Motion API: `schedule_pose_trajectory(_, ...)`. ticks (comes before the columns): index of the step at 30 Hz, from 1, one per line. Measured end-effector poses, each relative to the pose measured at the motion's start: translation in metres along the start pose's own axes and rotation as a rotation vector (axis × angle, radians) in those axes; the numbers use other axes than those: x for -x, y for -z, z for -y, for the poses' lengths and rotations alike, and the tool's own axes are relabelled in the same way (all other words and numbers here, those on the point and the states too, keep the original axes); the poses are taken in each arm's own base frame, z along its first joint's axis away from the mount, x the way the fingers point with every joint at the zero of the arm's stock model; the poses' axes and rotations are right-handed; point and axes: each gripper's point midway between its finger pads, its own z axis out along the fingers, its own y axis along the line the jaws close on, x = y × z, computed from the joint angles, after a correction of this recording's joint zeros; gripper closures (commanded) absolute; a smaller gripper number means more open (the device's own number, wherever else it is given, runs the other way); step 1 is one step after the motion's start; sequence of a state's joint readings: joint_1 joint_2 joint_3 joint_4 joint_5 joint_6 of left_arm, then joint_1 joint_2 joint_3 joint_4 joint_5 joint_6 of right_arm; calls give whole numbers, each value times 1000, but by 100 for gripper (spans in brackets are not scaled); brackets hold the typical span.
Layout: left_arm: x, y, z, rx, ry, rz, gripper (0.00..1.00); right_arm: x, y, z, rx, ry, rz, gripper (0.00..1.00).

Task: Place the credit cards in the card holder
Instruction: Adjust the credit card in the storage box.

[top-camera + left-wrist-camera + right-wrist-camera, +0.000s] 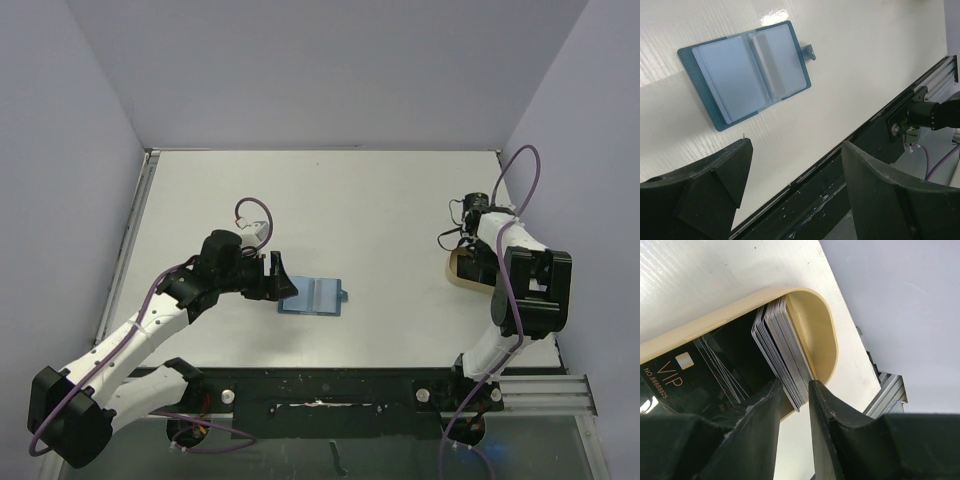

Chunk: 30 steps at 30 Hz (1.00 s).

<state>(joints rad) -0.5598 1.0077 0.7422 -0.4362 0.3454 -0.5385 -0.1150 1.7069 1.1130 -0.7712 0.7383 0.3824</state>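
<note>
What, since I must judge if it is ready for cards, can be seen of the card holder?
The card holder is a small teal bifold, leather-like with stitched edges. It lies open and flat on the white table, its lighter blue slotted inside facing up, a snap tab jutting from one edge. The left pincer hovers beside it, open, not touching.

Wide bare table (400,220) runs between the card holder (314,296) and the tray (815,325), easy passage. The left gripper (796,150) crowds the holder's left edge. The tray's curved wall hugs the cards (784,354) where the right gripper (795,387) straddles them.
</note>
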Motion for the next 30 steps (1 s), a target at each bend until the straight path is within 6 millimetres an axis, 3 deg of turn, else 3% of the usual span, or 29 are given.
schedule_pose_trajectory(2,0,0,0,0,0,0,29,0,0,1,-5,-4,0,71)
schedule_pose_trajectory(5,0,0,0,-1,0,1,29,0,0,3,-10,-10,-3,62)
schedule_pose_trajectory(30,2,-2,0,-12,4,4,30,4,-4,18,-34,-38,-27,63)
